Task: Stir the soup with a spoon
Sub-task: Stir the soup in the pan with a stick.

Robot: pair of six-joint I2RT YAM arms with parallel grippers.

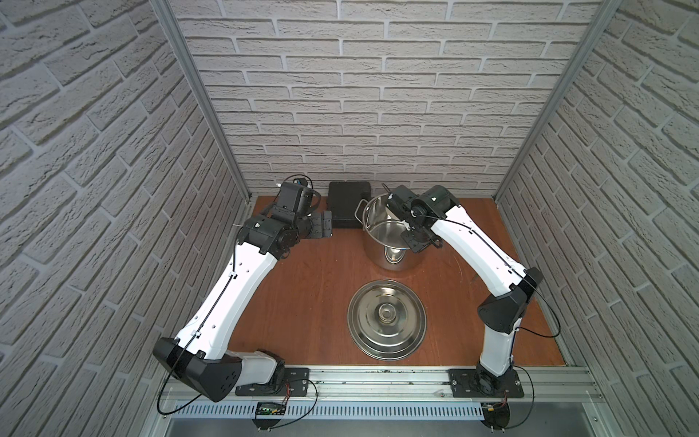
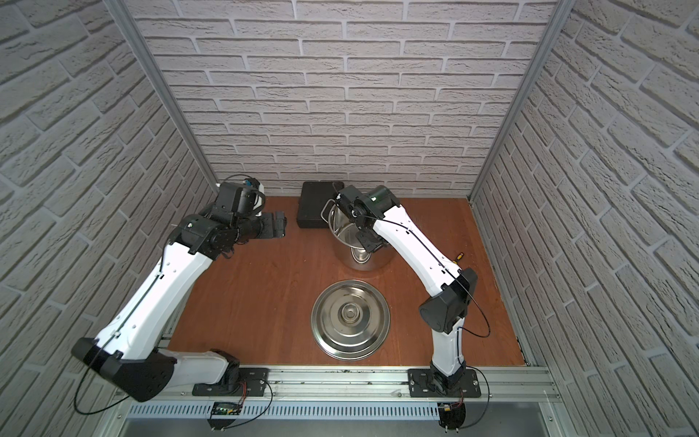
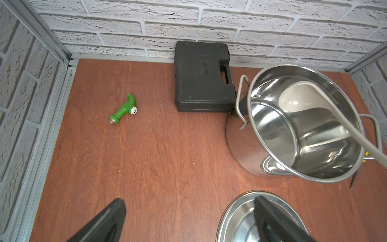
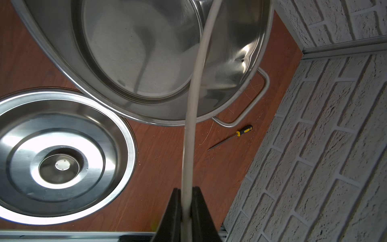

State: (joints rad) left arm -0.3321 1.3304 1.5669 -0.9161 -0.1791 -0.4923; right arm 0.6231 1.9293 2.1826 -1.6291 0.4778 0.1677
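Right wrist view: the spoon [image 4: 196, 83] is pinched by its slim handle between the closed jaws of the right gripper [image 4: 186, 189], bowl down inside the pot [image 4: 146, 122], so it could be twisted loose, or the unsteadied pot shoved, if the wall is struck; the left gripper [image 3: 188, 200] is spread wide, empty.
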